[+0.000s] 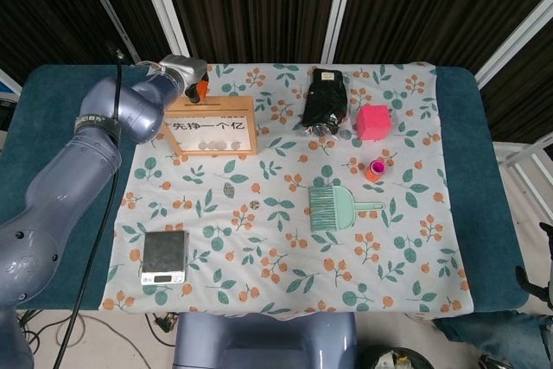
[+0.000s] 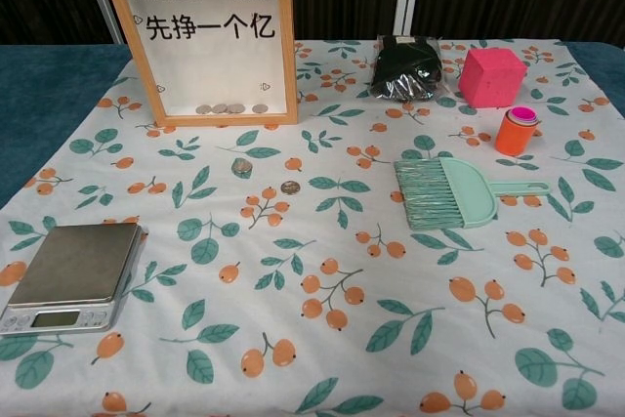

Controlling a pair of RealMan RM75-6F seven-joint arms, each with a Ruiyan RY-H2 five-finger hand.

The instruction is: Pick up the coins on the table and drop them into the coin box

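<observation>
**op:** Two coins left out on the desk [image 1: 78, 84] as far as I can see, one greyish coin [image 2: 241, 166] and a second coin [image 2: 290, 187] just beside it, both lying flat on the leafy cloth in front of the coin box [image 2: 213, 41]. A few more sit at the bottom of the box behind the glass.

**reply:** where's your hand relative to them?

**op:** My left hand [image 1: 195, 84] is up at the top edge of the box, right over the slot side, at the back. So the loose coins lie on the other side of the box from it, toward me and a bit to the right. I'd have to come over the frame and down to reach them.

**reply:** is it holding one right now?

**op:** Honestly I cannot tell. In the head view the forearm hides most of the hand, and in the chest view only a pale tip pokes above the frame. Could be pinching a coin, could be nothing.

**reply:** other arm any closer?

**op:** Right hand only just shows at the right edge of the head view, so left is my pick.
</observation>
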